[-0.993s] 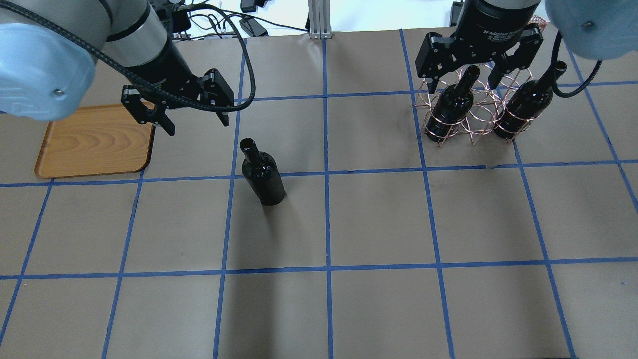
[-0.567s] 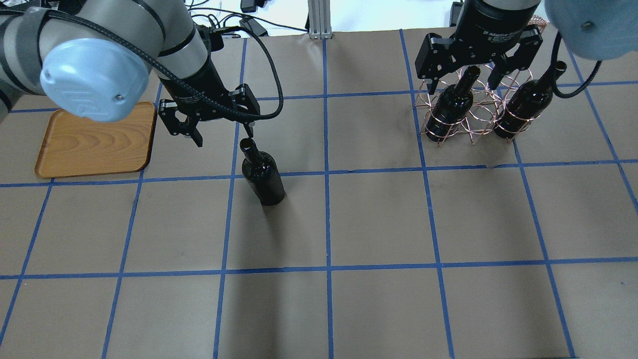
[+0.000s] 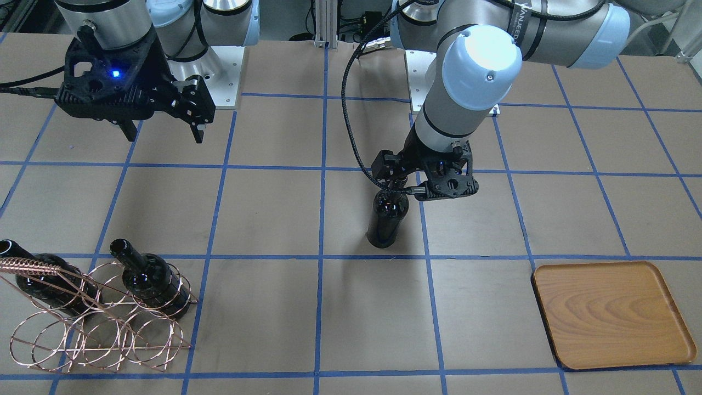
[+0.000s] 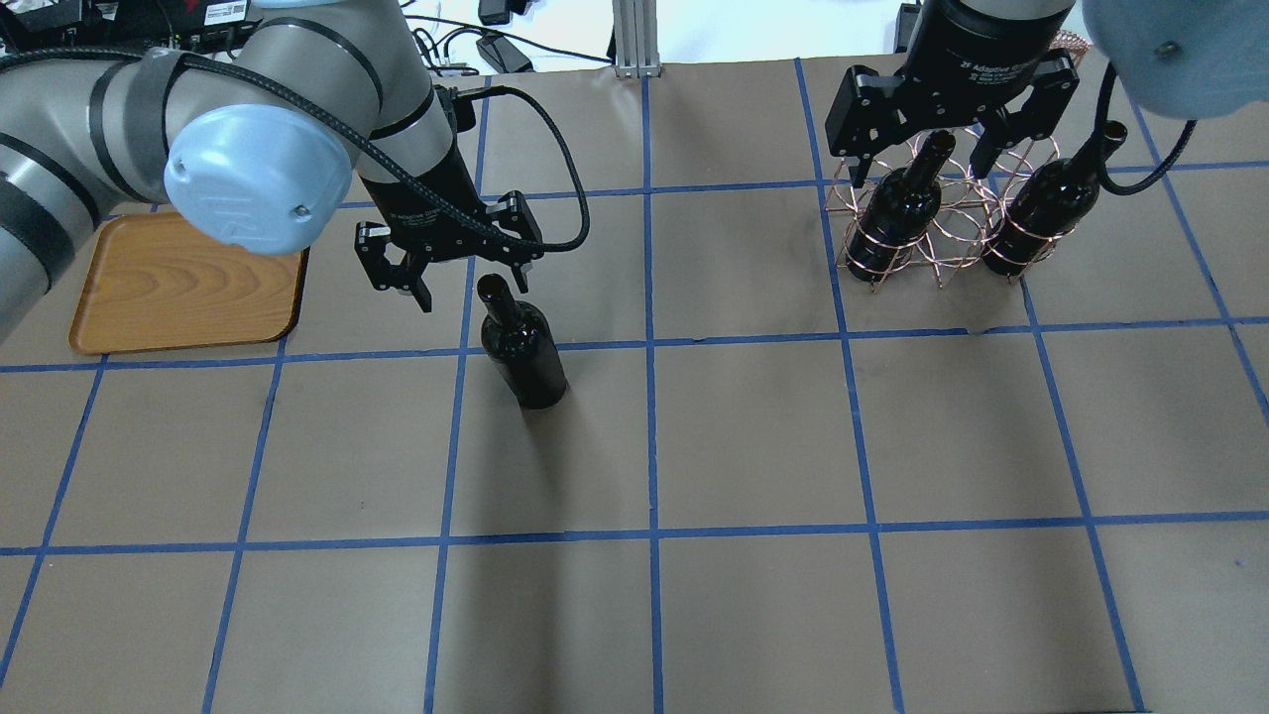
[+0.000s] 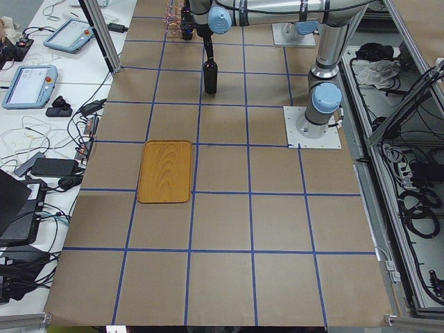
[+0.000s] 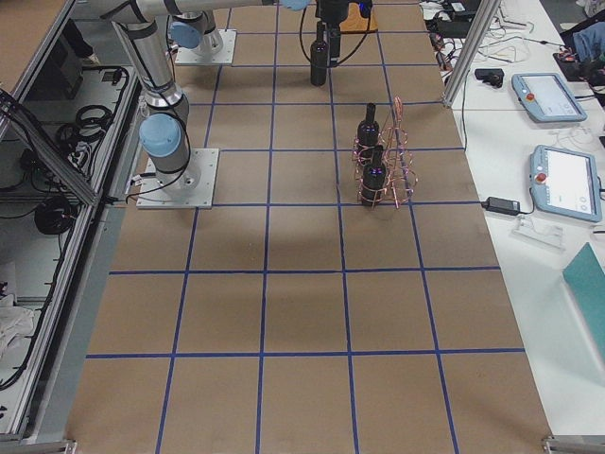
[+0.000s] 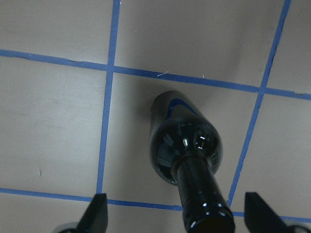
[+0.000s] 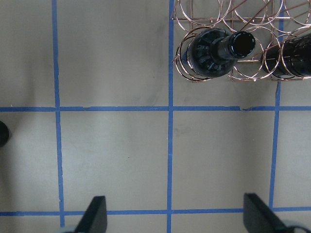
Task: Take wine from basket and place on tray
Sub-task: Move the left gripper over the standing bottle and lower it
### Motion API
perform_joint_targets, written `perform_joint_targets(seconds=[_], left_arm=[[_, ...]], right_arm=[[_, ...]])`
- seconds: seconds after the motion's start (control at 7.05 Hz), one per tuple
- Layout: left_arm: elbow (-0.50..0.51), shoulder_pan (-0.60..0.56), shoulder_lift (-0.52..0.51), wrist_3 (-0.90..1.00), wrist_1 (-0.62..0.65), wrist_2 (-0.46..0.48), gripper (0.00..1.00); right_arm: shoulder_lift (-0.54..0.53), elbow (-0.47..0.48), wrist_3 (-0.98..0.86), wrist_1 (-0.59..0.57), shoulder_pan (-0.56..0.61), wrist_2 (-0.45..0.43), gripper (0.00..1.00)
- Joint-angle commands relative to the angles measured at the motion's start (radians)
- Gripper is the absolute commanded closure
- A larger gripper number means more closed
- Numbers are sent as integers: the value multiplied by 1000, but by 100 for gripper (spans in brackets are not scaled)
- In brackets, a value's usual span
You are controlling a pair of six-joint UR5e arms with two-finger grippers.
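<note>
The only legible writing is the white "2F Adaptive" lettering on the collar of the right gripper (image 4: 954, 129) in the overhead view (the rest of the line is too small to read); part of a maker's name on the left arm's upper link in the front-facing view cannot be made out in full. None of the bottles carries a label.

From left to right in the overhead view: the wooden tray (image 4: 149, 297) lies flat at the far left of the brown paper-covered table (image 4: 753, 446), with nothing on it. Just beside it hangs the left gripper (image 4: 474, 285), its jaws spread wide and holding nothing. The wine bottle (image 4: 522, 347) stands upright on the table near a crossing of blue tape lines (image 4: 649, 347), well apart from the tray. The left wrist view shows the neck rising between the two fingertips (image 7: 97, 213), with clear gaps on both sides (no contact).

Further right, the copper wire basket (image 4: 942, 223) holds two more dark bottles (image 4: 897, 213) in its rings, necks tilted upward. The right gripper hovers above bare table beside the basket, jaws wide apart and empty; its wrist camera looks down on one bottle mouth in the basket's rings.
</note>
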Motion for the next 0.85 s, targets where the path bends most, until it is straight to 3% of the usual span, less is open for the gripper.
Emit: perform_joint_targets(seconds=[0.0, 0.14, 0.43, 0.71], left_arm=[[-33, -1, -10, -5, 87, 2, 4], [-33, -3, -14, -22, 128, -4, 12], [-47, -18, -17, -45, 116, -58, 8], [-49, -46, -15, -56, 96, -52, 2]], right_arm=[[0, 0, -7, 0, 0, 1, 0], [0, 2, -9, -3, 0, 2, 0], [2, 0, -33, -8, -3, -1, 0], [2, 2, -36, -9, -5, -4, 0]])
